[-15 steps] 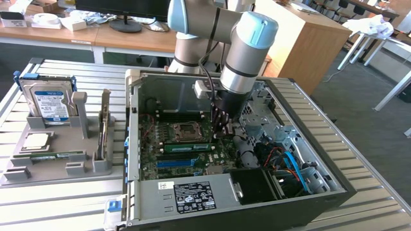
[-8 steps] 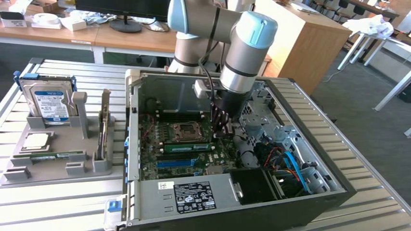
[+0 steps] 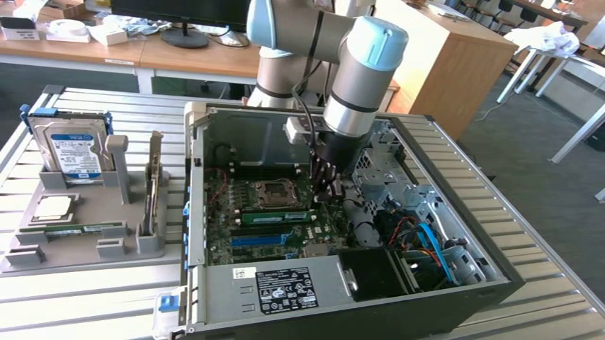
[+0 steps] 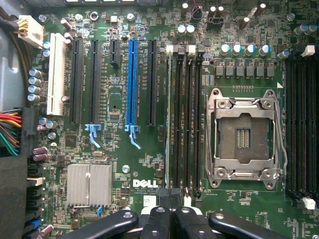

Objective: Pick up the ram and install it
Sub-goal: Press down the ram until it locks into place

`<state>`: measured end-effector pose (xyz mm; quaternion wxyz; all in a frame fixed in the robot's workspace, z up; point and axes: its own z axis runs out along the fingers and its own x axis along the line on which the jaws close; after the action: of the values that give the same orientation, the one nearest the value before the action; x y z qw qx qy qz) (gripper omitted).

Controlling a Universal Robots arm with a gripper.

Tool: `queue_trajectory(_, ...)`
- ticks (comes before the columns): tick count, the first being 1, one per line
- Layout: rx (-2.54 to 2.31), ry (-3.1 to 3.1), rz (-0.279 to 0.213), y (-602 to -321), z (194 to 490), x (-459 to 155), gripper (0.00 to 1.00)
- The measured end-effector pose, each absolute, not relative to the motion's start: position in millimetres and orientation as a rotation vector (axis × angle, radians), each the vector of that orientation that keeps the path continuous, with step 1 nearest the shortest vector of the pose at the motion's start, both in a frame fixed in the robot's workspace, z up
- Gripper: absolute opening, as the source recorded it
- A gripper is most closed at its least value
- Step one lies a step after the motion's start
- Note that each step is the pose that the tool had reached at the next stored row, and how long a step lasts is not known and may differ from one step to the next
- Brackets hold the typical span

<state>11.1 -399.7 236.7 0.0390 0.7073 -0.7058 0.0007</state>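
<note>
Exterior view
Pincer [image 3: 328,185]: we see it lowered inside the open computer case [image 3: 492,262], over the motherboard [image 3: 274,219], just at 3 o'clock of the empty processor socket [image 3: 269,193].
Ram [image 3: 275,215]: we see a green stick lying in the board's slots, just at 7 o'clock of the pincer.
Tabletop [image 3: 76,297]: we see a grey fixture [image 3: 85,248] holding a hard drive [image 3: 74,152] and a processor chip [image 3: 53,207].

Wrist view
Pincer [image 4: 171,219]: we see its dark fingers [image 4: 154,224] drawn together at 6 o'clock, gripping nothing visible.
Memory slots [image 4: 184,119]: we see them running 12 to 6 o'clock, beside the socket [image 4: 244,137].
</note>
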Motion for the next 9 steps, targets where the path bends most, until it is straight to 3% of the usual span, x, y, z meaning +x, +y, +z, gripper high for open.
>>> queue_trajectory(9, 2.168, -2.164, 0.002, -399.7, 233.0, 11.1, 0.1)
